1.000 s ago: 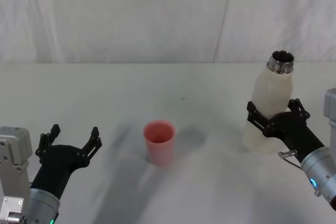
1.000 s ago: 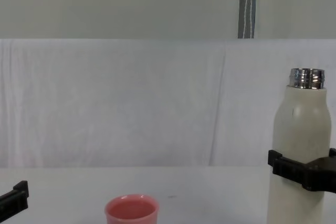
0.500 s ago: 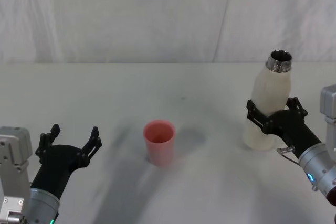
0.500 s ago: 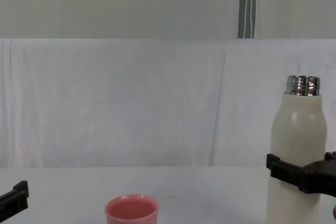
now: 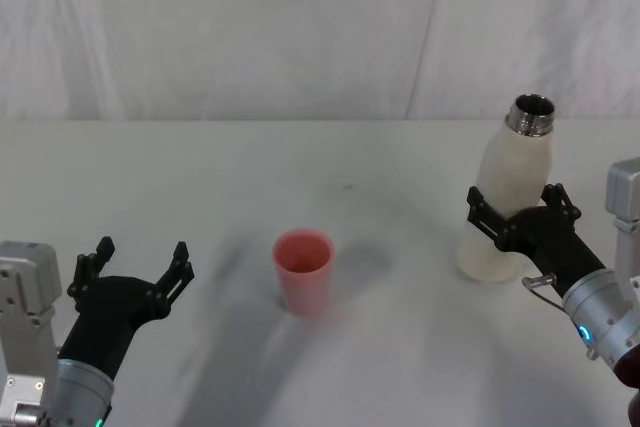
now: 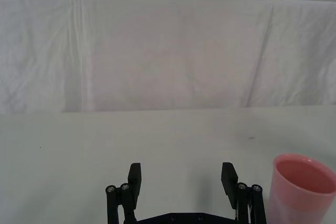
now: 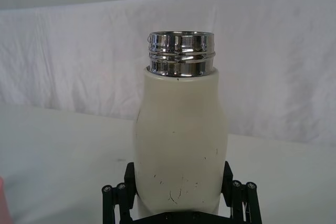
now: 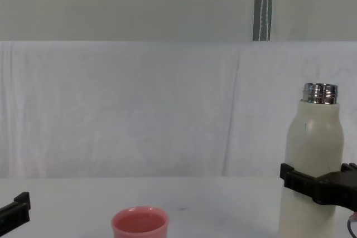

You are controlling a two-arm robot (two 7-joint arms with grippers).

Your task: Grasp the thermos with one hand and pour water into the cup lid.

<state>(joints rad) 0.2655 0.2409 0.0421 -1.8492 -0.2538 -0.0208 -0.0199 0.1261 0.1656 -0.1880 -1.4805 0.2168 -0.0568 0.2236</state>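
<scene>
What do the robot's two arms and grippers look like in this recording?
Both match. The left gripper and right gripper have black clamp fingers on black linkages with small silver pivot screws. Each sits on a black tapered wrist joined to a silver-grey cylindrical forearm with a small blue-green light. A light grey boxy housing flanks each arm. A thin wire loop hangs by the right wrist.

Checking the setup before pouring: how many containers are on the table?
2: the pink cup lid at centre, and the thermos on the right, gripped by the right gripper.
</scene>
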